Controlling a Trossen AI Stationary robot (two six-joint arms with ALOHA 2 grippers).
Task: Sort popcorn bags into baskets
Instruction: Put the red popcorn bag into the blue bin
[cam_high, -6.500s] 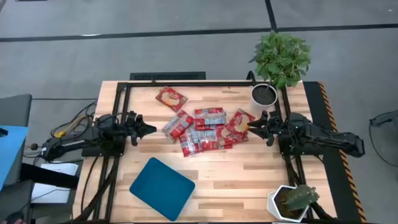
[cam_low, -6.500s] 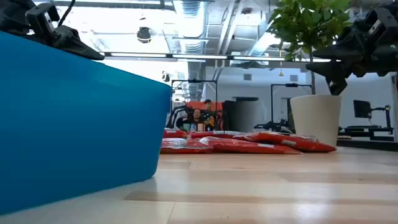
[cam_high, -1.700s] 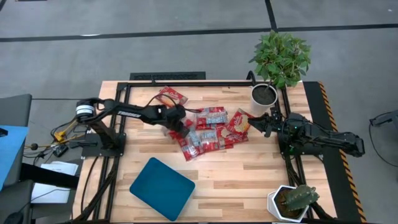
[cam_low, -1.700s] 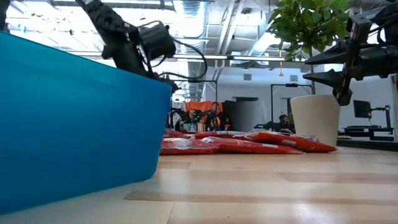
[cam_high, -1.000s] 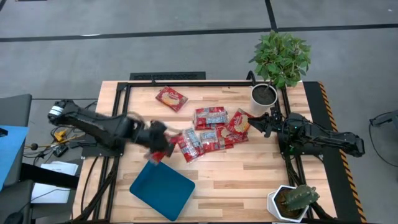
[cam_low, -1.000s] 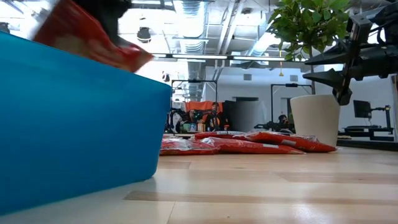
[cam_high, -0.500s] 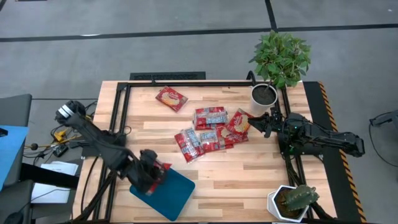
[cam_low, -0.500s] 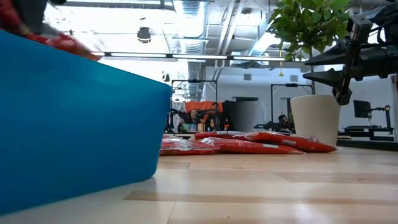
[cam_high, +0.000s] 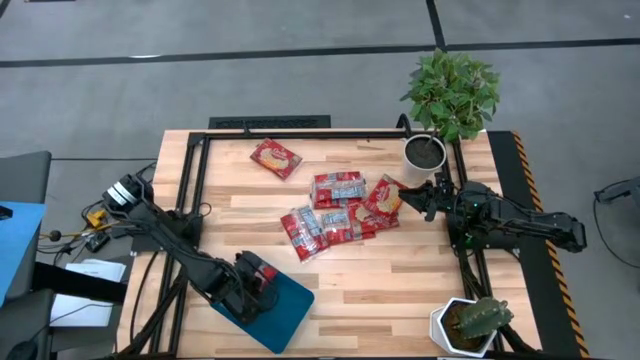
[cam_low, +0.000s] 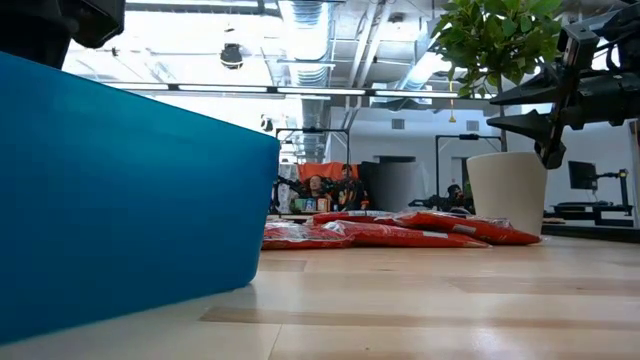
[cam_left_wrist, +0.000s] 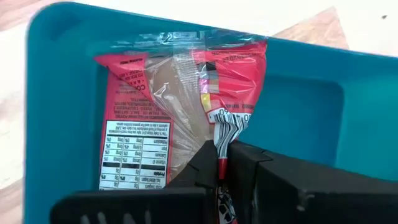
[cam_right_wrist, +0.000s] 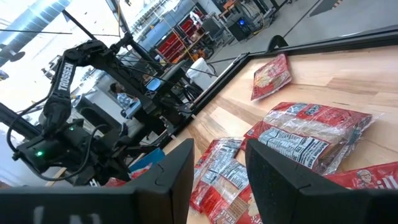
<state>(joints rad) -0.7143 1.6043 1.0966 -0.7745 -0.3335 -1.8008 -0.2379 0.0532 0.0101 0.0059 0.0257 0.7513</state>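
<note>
The teal-blue tray (cam_high: 292, 310) lies at the table's near left; it fills the left of the low view (cam_low: 120, 200). My left gripper (cam_high: 254, 281) is over it, shut on a red popcorn bag (cam_left_wrist: 180, 106), which is inside the tray (cam_left_wrist: 298, 106). One more bag (cam_high: 276, 158) lies alone at the far side. Several bags (cam_high: 335, 212) lie in a pile at the table's middle. My right gripper (cam_high: 405, 200) hovers open at the pile's right end, above the table (cam_low: 505, 107), touching nothing. My left gripper pinches the bag's near edge (cam_left_wrist: 222, 132) between its two fingers, at the end with the barcode. The fingers slant down from above into the tray. The bag shows its printed back, and the rest of it spreads out over the tray's floor toward the tray's wall.
A white pot (cam_high: 425, 152) with a leafy plant (cam_high: 452, 88) stands at the far right, close behind my right gripper. A second white pot with a cactus (cam_high: 470, 322) stands at the near right corner. Bare wood lies between pile and tray.
My left gripper has carried the bag from beside the pile toward the table's near edge and down into the tray. In the low view the bag has sunk from above the tray's rim to behind its wall.
</note>
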